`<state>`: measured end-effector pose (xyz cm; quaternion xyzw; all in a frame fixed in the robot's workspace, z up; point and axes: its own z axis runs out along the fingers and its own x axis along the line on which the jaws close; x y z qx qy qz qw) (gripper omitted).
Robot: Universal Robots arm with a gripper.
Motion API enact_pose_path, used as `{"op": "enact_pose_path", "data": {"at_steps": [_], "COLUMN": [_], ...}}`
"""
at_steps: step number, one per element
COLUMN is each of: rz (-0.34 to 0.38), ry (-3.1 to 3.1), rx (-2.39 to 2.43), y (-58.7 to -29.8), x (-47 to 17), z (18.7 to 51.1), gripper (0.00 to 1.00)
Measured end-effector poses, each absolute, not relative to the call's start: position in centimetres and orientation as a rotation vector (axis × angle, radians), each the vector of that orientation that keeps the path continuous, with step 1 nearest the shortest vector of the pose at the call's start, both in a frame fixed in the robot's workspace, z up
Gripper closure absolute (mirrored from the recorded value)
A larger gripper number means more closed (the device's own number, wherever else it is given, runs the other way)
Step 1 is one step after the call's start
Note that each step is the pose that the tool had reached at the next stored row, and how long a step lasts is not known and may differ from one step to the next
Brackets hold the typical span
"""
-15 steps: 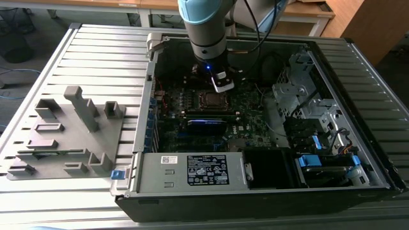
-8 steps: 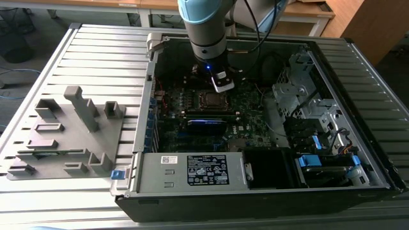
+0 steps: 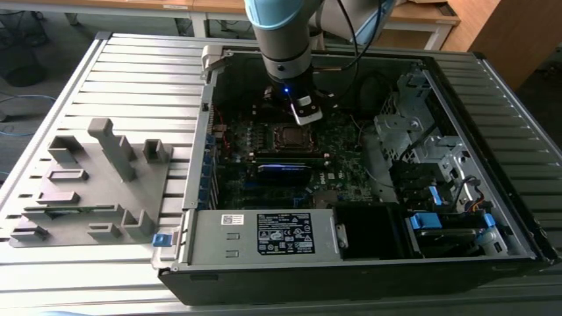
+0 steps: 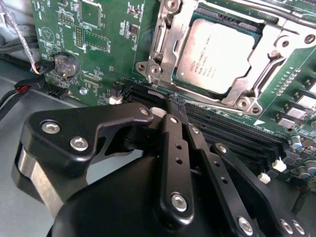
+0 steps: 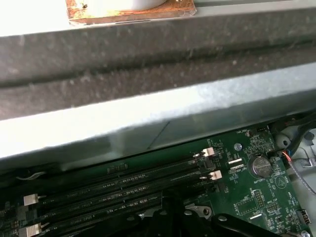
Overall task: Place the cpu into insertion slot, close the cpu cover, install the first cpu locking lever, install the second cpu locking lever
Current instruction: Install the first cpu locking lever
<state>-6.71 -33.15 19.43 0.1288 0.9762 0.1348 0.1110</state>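
Observation:
The cpu (image 4: pixel 217 52), a grey metallic square, lies flat in the insertion slot (image 3: pixel 290 135) on the green motherboard. The cpu cover (image 4: pixel 165 49), a silver frame, lies down around the chip, whose top shows through its window. A thin metal lever rod (image 4: pixel 237 12) runs along one edge of the cover. My gripper (image 4: pixel 175 106) hovers just beside the socket, over the black memory slots (image 4: pixel 232 136). Its black fingers (image 4: pixel 170 148) meet at the tips and hold nothing. In the exterior view the gripper (image 3: pixel 305 115) hangs just above the socket's far right corner.
The open computer case (image 3: pixel 202 197) lies on a slatted metal table. A grey fixture block (image 3: pixel 97 184) stands at the exterior view's left. The power supply (image 3: pixel 263 234) and drive cage (image 3: pixel 422 138) border the board. Cables (image 4: pixel 19 89) and a coin battery (image 4: pixel 64 64) lie near the gripper. The case wall (image 5: pixel 148 113) is close by.

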Motion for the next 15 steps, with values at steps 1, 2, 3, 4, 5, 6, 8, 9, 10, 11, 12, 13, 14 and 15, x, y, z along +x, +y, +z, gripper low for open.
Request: {"op": "enact_pose_path", "data": {"at_steps": [1, 2, 3, 4, 5, 6, 8, 9, 10, 11, 12, 13, 14, 15], "rz": [0.396, 0.398, 0.399, 0.400, 0.402, 0.404, 0.407, 0.407, 0.407, 0.407, 0.407, 0.407, 0.406, 0.406], "ry": [2.867, 2.867, 2.867, 2.867, 2.867, 2.867, 2.865, 2.865, 2.864, 2.864, 2.863, 2.863, 2.862, 2.862], "rx": [0.378, 0.378, 0.379, 0.379, 0.380, 0.381, 0.386, 0.389, 0.392, 0.394, 0.395, 0.397, 0.399, 0.401], "y": [-33.12, -33.11, -33.10, -33.10, -33.10, -33.10, -33.10, -33.10, -33.10, -33.10, -33.10, -33.10, -33.10, -33.10], "x": [-6.71, -6.71, -6.71, -6.71, -6.72, -6.72, -6.71, -6.71, -6.71, -6.71, -6.71, -6.72, -6.72, -6.72], "z": [19.43, 19.43, 19.43, 19.43, 19.43, 19.43, 19.43, 19.43, 19.43, 19.43, 19.43, 19.43, 19.43, 19.43], "gripper": [0.89, 0.89, 0.89, 0.89, 0.89, 0.89, 0.89, 0.89, 0.89, 0.89, 0.89, 0.89, 0.89, 0.89]}}
